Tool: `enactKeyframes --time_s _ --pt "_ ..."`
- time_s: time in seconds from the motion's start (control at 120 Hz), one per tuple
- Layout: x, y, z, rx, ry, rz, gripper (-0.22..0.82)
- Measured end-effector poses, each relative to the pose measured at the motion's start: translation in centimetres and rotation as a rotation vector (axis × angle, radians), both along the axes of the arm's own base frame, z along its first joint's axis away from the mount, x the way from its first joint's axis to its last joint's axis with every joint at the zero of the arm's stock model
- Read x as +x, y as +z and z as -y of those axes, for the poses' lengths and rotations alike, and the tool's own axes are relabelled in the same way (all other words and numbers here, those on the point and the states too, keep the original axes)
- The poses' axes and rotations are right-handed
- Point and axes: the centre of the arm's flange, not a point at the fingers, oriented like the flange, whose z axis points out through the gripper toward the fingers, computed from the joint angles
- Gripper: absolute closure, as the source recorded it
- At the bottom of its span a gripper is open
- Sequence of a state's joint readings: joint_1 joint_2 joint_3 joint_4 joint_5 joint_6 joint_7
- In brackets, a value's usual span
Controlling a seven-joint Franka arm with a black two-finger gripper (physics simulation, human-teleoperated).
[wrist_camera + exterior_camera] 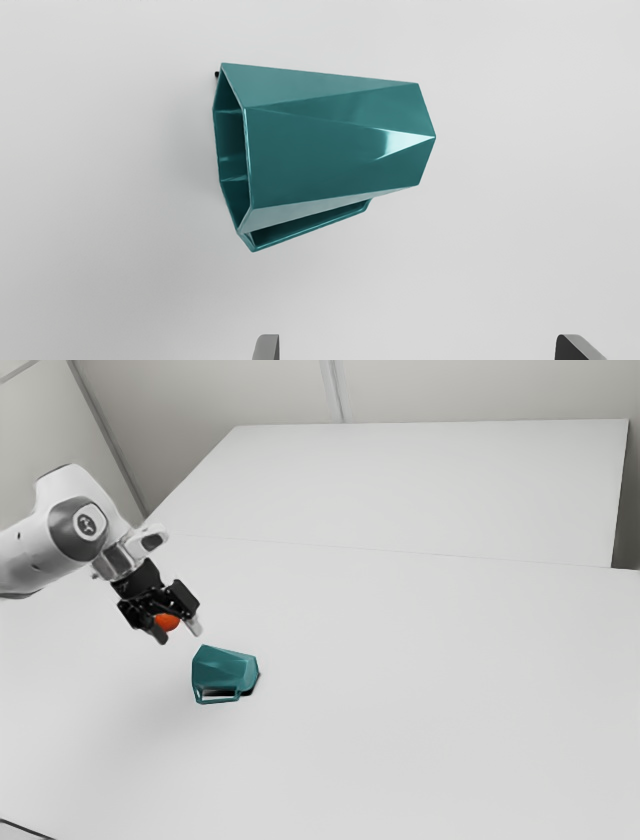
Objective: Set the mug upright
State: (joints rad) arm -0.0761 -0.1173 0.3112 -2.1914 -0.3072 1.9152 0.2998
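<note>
The exterior view has the mug (226,672) on its side on the bench (450,700), left of centre and a little low in the frame, mouth toward the exterior view's left. The jaws stand wide with nothing between them, up and to the left of it, clear of its wall. The body tapers and its facets look slick, so a squeeze across them could slip toward the narrow base. The handle (310,229) juts out low on one side; a descending finger might catch it and roll the mug. Released while tilted, it would likely topple again.
</note>
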Motion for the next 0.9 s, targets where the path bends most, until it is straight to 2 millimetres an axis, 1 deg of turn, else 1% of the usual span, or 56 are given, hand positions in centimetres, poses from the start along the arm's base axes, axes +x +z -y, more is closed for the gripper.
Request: enactKeyframes --time_s 0.1,0.25,0.367,0.583,0.7,0.9 --pt "0.0 -1.8 -0.2 -0.005 -0.026 0.029 0.0" --pt "0.8 -3.9 -0.6 0.008 -0.073 0.067 0.0" --pt "1.3 -4.8 -0.9 0.021 -0.113 0.098 0.0" --pt "1.9 -7.1 -1.8 0.035 -0.173 0.12 0.0" --pt "2.0 -7.7 -2.5 0.039 -0.195 0.136 0.0" --pt "1.6 -7.9 -4.7 0.035 -0.197 0.164 0.0"
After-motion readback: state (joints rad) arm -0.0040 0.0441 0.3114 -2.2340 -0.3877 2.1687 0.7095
